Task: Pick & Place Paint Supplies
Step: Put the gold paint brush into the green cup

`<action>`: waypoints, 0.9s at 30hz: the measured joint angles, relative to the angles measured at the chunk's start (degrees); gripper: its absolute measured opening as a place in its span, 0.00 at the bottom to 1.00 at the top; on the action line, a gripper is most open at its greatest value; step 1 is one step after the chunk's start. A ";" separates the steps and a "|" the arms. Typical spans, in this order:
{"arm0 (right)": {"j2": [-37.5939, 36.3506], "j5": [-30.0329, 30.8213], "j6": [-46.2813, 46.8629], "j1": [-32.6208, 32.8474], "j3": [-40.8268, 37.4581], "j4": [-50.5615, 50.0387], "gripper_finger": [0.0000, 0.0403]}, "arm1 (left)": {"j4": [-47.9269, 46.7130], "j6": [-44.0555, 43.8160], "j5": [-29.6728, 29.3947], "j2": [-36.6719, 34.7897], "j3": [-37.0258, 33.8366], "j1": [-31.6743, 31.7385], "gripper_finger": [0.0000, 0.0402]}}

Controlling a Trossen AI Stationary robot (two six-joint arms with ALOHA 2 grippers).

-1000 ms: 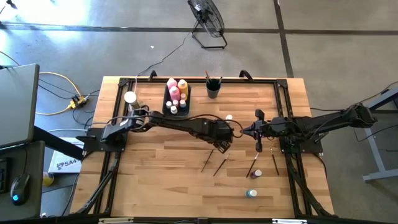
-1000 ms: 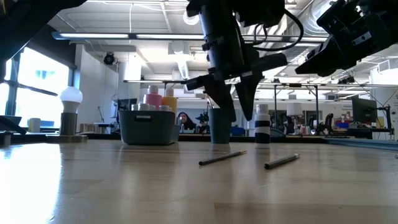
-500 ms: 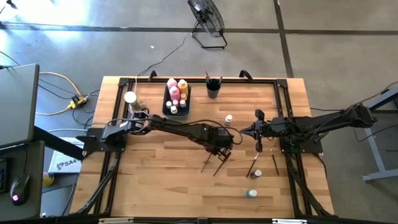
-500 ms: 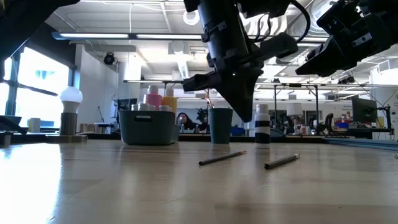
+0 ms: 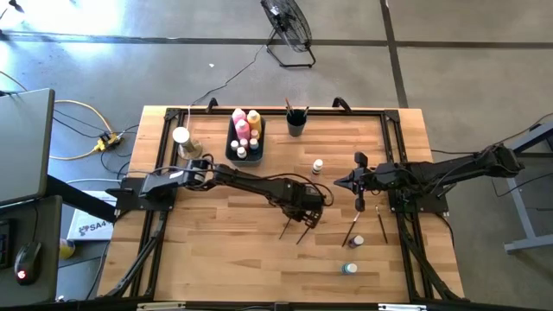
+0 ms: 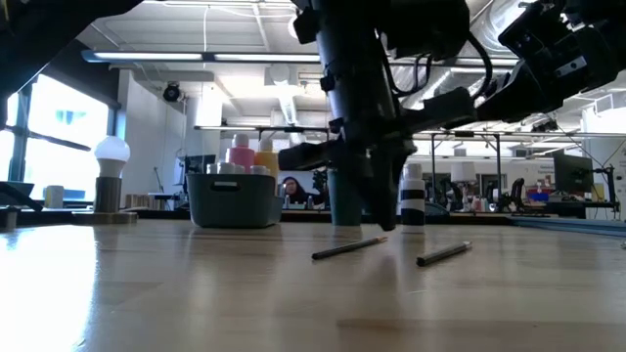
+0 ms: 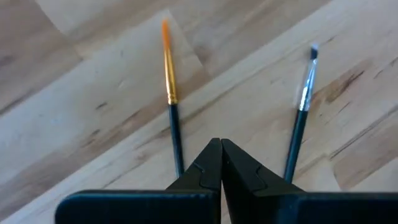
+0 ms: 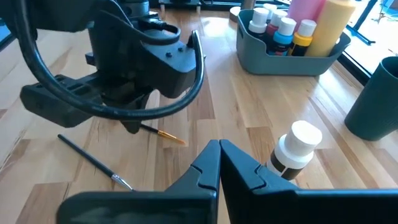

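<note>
Two thin dark-handled paintbrushes lie flat on the wooden table, one orange-tipped (image 7: 169, 68) and one dark-tipped (image 7: 303, 99). My left gripper (image 7: 221, 148) is shut with nothing between its fingers. It points down a little above the table (image 6: 381, 223), between the two handles (image 5: 304, 216). My right gripper (image 8: 219, 149) waits shut over the table's right side (image 5: 341, 182). A grey tray (image 5: 233, 149) at the back holds pink and yellow squeeze bottles (image 5: 246, 122) and small white-capped bottles. One small bottle (image 8: 297, 149) stands upright near the right gripper.
A dark cup (image 5: 296, 123) with brushes stands at the back. Two more brushes (image 5: 352, 229) (image 5: 381, 226) and two small bottles (image 5: 358, 241) (image 5: 349, 269) are near the front right. A white knob on a tan base (image 5: 181, 136) stands at the back left.
My left gripper has shut with nothing between its fingers. It has rolled about its own axis, sunk, and shifted toward the table's near edge over the two brushes. The brushes have stayed where they lay.
</note>
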 joint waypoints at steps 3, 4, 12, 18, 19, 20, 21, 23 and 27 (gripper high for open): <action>-0.01 0.00 0.00 0.00 0.00 -0.18 0.00 | -0.83 -0.88 -1.79 0.31 0.00 -0.30 0.00; 0.00 0.01 0.00 0.00 0.00 -0.30 0.00 | -1.37 -1.29 -2.19 0.35 -0.03 -0.32 0.00; -0.02 0.02 0.00 0.00 0.00 -0.19 0.00 | -8.10 -4.36 -1.47 0.35 -0.05 -0.39 0.00; 0.00 0.04 0.00 -0.01 0.00 -0.27 0.00 | -8.14 -4.50 -1.80 0.35 -0.05 -0.42 0.00; -0.01 0.03 0.00 0.00 0.00 -0.25 0.00 | -7.31 -4.29 -1.82 0.35 -0.05 -0.42 0.00; -0.02 0.04 0.00 0.00 0.00 -0.24 0.00 | -6.52 -3.81 -1.82 0.35 -0.05 -0.42 0.00; -0.02 0.04 0.00 -0.01 0.00 -0.27 0.00 | -5.51 -3.17 -1.82 0.35 -0.05 -0.42 0.00; -0.02 0.03 0.00 0.00 0.00 -0.25 0.00 | -3.31 -2.05 -1.66 0.35 -0.05 -0.42 0.00; -0.02 0.04 0.00 0.00 0.00 -0.26 0.00 | -1.17 -1.29 0.97 0.35 -0.05 -0.42 0.00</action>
